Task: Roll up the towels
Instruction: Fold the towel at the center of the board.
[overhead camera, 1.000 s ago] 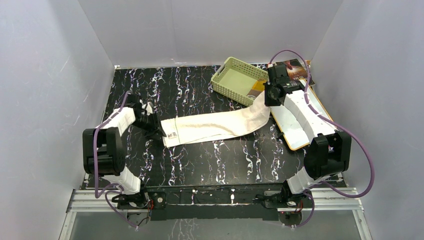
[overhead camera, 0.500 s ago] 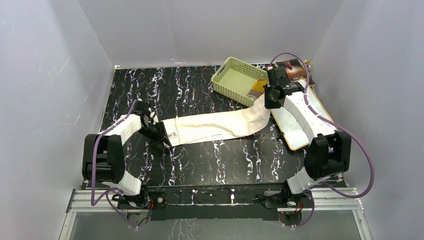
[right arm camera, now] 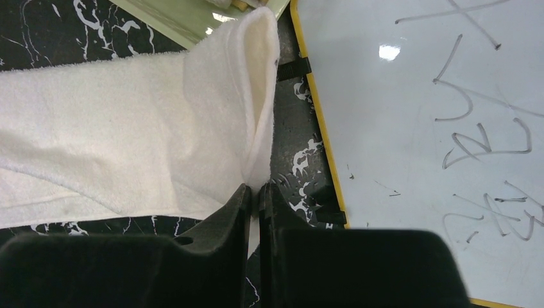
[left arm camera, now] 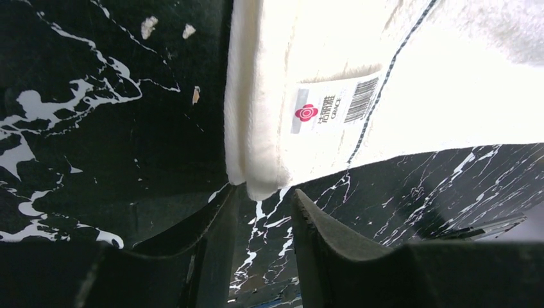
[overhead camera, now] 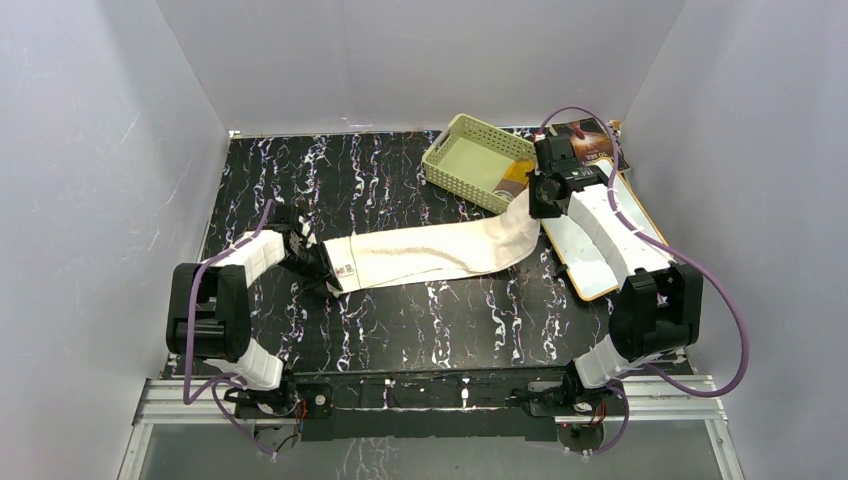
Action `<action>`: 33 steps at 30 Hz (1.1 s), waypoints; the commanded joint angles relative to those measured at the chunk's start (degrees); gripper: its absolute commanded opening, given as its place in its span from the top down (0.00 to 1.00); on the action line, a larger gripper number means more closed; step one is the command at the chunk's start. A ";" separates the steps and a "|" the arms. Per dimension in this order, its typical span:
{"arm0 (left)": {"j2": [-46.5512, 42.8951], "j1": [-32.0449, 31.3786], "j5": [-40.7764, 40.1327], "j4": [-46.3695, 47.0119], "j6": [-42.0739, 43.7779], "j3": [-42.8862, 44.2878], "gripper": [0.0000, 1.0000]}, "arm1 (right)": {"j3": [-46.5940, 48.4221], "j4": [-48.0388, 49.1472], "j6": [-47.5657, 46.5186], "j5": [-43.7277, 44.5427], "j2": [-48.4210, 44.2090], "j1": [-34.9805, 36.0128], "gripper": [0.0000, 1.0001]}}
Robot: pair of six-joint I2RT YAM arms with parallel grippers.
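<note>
The long cream-white towel [overhead camera: 430, 250] lies stretched across the black marbled table from left to right. Its left end, with a label, fills the top of the left wrist view [left arm camera: 308, 83]. My left gripper [overhead camera: 318, 268] is open at that end's near corner, and the corner sits just ahead of the fingertips [left arm camera: 263, 199]. My right gripper [overhead camera: 535, 200] is shut on the towel's right edge [right arm camera: 212, 128] and holds it lifted and folded. A yellow and brown packet shows in the basket.
A pale green basket [overhead camera: 478, 160] stands at the back right. A white board with a yellow rim [overhead camera: 600, 235] lies under the right arm, and shows in the right wrist view [right arm camera: 423, 128]. A brown printed item [overhead camera: 590, 135] lies behind it. Grey walls enclose the table.
My left gripper has moved forward and down to the towel's left corner. The right gripper keeps holding the right end nearly still.
</note>
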 commanded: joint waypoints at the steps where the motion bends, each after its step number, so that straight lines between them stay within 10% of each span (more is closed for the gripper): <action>1: 0.42 -0.03 -0.57 0.85 -1.00 -0.48 0.66 | -0.27 2.40 -0.14 0.15 -2.54 -0.30 1.00; 22: 0.98 -0.12 0.15 1.41 -1.64 0.90 0.99 | -0.69 2.88 -0.21 0.10 -2.36 -0.35 1.00; 33: -0.22 1.29 -1.49 -4.88 1.08 9.20 1.00 | 0.02 2.67 -0.27 0.32 -2.09 -0.34 1.00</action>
